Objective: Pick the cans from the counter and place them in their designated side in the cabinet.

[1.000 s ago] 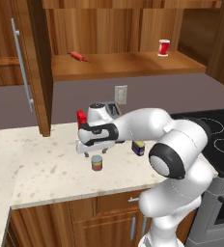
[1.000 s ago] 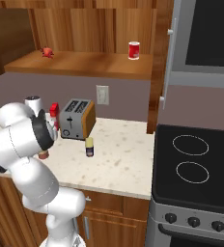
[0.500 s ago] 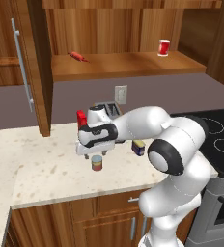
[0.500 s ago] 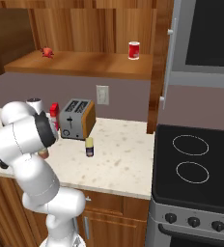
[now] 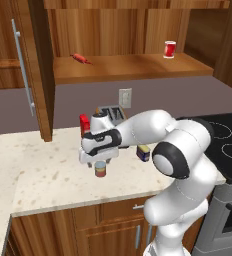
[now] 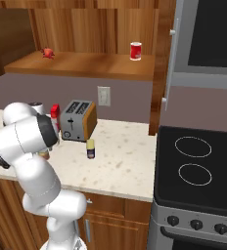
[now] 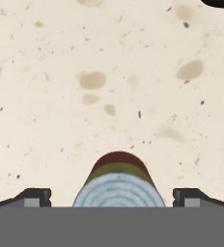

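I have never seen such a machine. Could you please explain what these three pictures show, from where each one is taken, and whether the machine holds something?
It is a white robot arm in a simulated kitchen. Two pictures come from cameras behind the arm, left and right; the third looks down from its hand. On the counter stand a toaster, a round can with a red label, and a dark can with a yellow top. On the cabinet shelf stands a red can. The end effector hangs open above the round can, one finger on each side; nothing is held.

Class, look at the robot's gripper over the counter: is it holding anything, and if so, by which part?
Nothing is held. The gripper is open, its fingertips standing apart on either side of the red-labelled can, which stands on the counter.
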